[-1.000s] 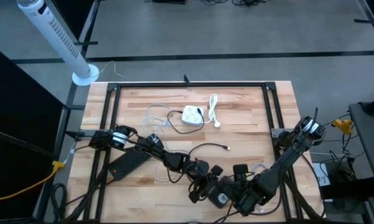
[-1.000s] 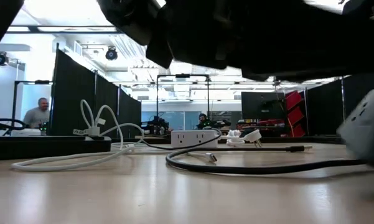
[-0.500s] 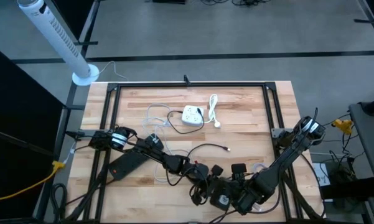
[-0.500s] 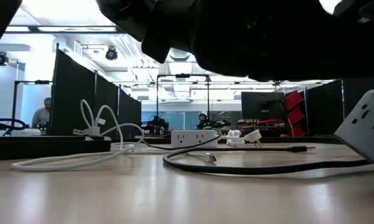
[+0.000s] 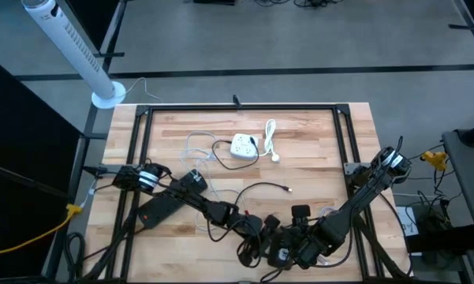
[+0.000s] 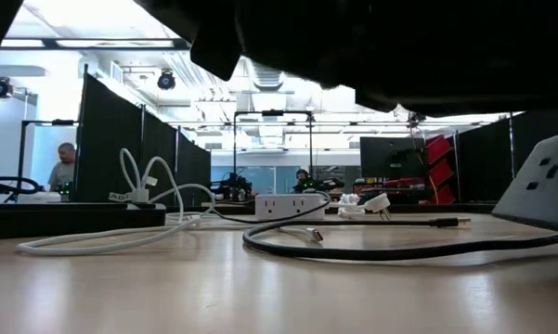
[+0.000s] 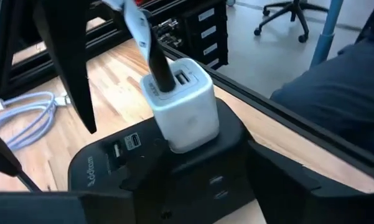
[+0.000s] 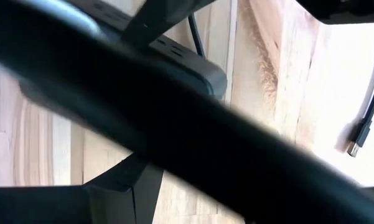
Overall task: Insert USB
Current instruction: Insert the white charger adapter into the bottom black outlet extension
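Note:
A white charger cube [image 7: 182, 115] stands upright on a black block with ports [image 7: 127, 158] at the table's near middle. A black cable [image 7: 157, 62] is plugged into the cube's top. The low view shows the block tilted at its right edge. My left gripper [image 7: 180, 196] [image 5: 260, 237] is open, one finger on either side of the black block; I cannot tell whether they touch it. My right gripper [image 5: 298, 248] hangs just beside it, pointing down. Another black USB plug [image 5: 289, 188] lies free on the wood.
A white power strip [image 5: 243, 146] with a black cord lies at the far middle, a coiled white cable [image 5: 270, 136] to its right. A thin white cable [image 5: 193, 146] and a flat black slab [image 5: 162, 207] lie on the left. People stand in the room beyond.
My left arm has swung a little toward the table's near edge. In the low view the block, blurred a second ago, now shows sharp at about the same place.

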You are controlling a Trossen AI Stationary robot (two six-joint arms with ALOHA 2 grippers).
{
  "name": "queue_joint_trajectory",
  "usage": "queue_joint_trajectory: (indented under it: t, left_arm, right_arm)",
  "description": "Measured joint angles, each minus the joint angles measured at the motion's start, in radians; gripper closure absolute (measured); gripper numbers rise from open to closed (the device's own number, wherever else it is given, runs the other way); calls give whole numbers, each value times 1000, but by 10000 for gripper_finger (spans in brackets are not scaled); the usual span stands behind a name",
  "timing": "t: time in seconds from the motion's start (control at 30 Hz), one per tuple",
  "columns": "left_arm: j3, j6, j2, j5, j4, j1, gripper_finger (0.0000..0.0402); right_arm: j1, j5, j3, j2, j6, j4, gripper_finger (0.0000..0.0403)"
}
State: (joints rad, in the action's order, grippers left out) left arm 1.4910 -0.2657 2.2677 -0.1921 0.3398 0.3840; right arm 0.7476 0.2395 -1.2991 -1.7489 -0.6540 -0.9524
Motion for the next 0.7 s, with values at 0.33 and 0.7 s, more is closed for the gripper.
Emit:
queue_joint_trajectory:
  t: [0.33,0.7]
  left_arm:
    - [0,140,-1,27,11,-11,126]
    - [0,118,23,74,98,-13,129]
  right_arm:
    - [-18,0,0,0,-18,0,222]
    - [-25,-2,0,0,-15,15,222]
